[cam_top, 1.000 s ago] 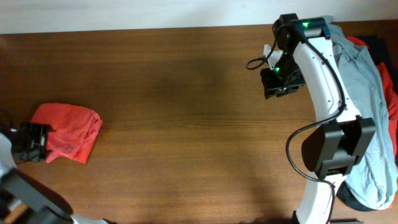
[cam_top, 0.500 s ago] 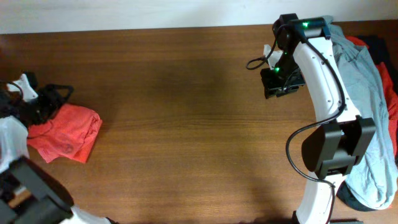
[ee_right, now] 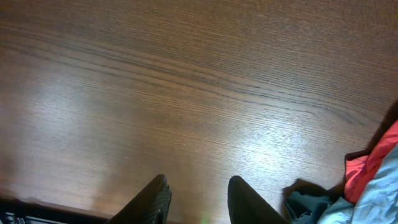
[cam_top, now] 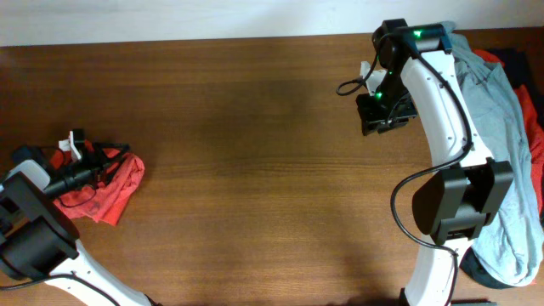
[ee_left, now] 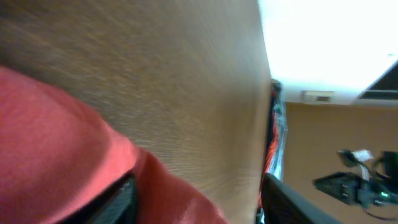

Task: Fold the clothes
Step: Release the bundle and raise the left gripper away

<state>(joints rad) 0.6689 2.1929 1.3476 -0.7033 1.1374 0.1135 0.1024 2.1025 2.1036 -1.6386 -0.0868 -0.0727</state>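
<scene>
A crumpled orange-red garment (cam_top: pixel 115 187) lies at the table's left edge. My left gripper (cam_top: pixel 113 160) reaches over its top edge. In the left wrist view the red cloth (ee_left: pixel 56 137) fills the lower left and runs in between the jaws, which stand wide apart; my left gripper (ee_left: pixel 199 202) is open. The rest of the clothes, a heap with a grey-blue piece (cam_top: pixel 497 110) on top, lies at the right edge under my right arm. My right gripper (cam_top: pixel 382 119) hangs open over bare wood (ee_right: pixel 198 196), nothing between its fingers.
Red (cam_top: pixel 531 127) and navy (cam_top: pixel 518 64) pieces show under the grey-blue one. The right wrist view catches the heap's edge: red cloth (ee_right: pixel 373 165) and a dark fold (ee_right: pixel 308 202). The wooden table (cam_top: pixel 255 153) spans the middle.
My left arm has swung from the garment's left side round to its top, and the jaws have opened a little. The red garment has shifted slightly right and bunched up. The right arm has not moved.
</scene>
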